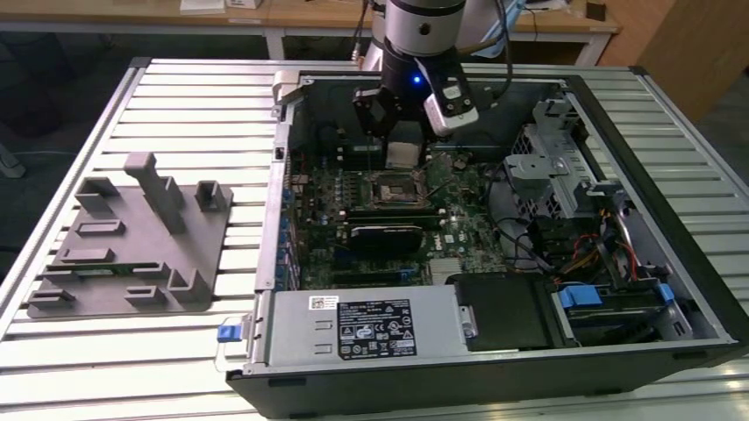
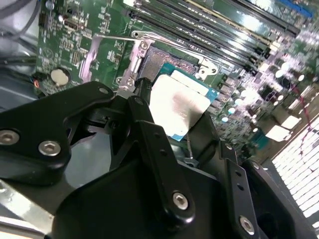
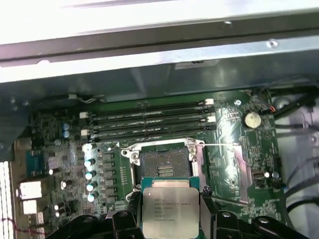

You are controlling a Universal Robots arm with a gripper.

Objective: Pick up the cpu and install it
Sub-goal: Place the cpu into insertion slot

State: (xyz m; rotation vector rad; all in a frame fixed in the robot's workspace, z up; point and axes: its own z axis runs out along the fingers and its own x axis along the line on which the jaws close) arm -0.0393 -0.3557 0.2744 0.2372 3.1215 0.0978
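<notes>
The cpu (image 3: 170, 208), a flat square chip with a shiny silver top and a thin teal rim, is clamped between my gripper's (image 3: 172, 221) black fingers (image 3: 123, 220). It hangs a little above the green motherboard (image 3: 234, 164), just short of the open cpu socket (image 3: 164, 162) with its metal frame. In the second wrist view the cpu (image 2: 178, 105) sits tilted between the fingers (image 2: 144, 114), with the socket (image 2: 167, 62) beyond it. In the exterior view the gripper (image 1: 403, 149) is lowered into the open computer case (image 1: 492, 219), above the socket (image 1: 392, 189).
Memory slots (image 3: 149, 122) run along the far side of the socket. A black rectangular component (image 1: 387, 235), a power supply (image 1: 374, 326), a drive cage (image 1: 562, 171) and loose cables (image 1: 585, 254) crowd the case. A grey tray (image 1: 129, 246) lies at the exterior view's left.
</notes>
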